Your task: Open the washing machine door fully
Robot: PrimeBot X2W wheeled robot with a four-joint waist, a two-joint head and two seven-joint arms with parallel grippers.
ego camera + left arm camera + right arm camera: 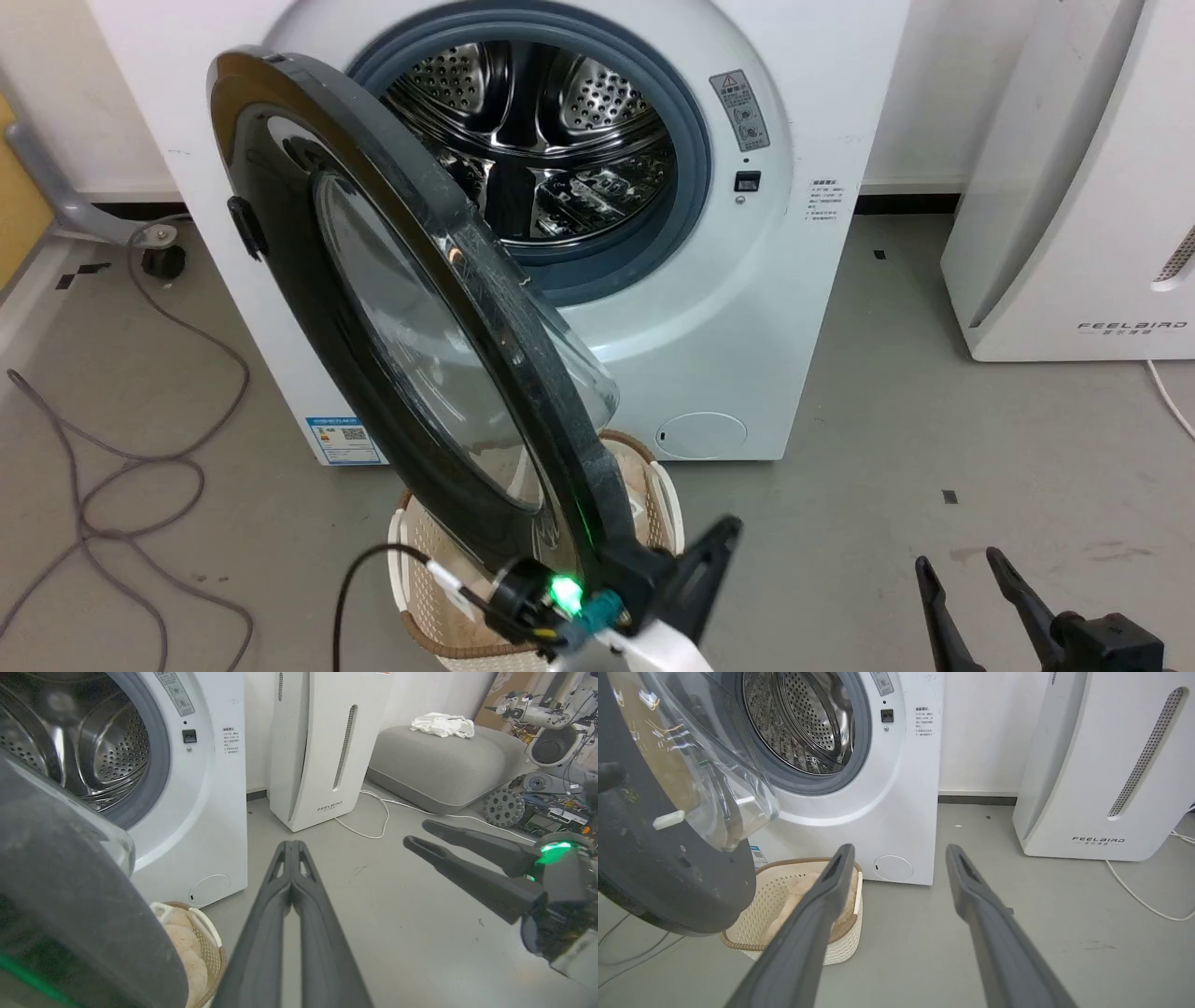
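the washing machine door (411, 327) stands swung out from the washing machine (738, 308), hinged on the head view's left side and turned almost edge-on to the head camera. its glossy black rim runs down and to the right, and the clear glass bowl bulges toward the machine. the opening is uncovered, showing the perforated steel drum (551, 140) inside the grey rubber ring (695, 163). a small blue label (345, 441) sits low on the machine's front.

the door's lowest part hangs over a cream woven laundry basket (411, 569) on the floor just before the machine, with something beige and soft in it.

the left gripper (728, 534) is right by that low edge of the door, on the side facing the machine. in the left wrist view its fingers (280, 896) are pressed together with nothing between them. i cannot tell whether the arm touches the door.

the right gripper (962, 562) is well apart from the door at the lower right, above bare grey floor, its fingers (971, 882) spread and empty.

a white feelbird appliance (1074, 187) stands right of the machine, and a grey cable (140, 467) loops on the floor to the left.
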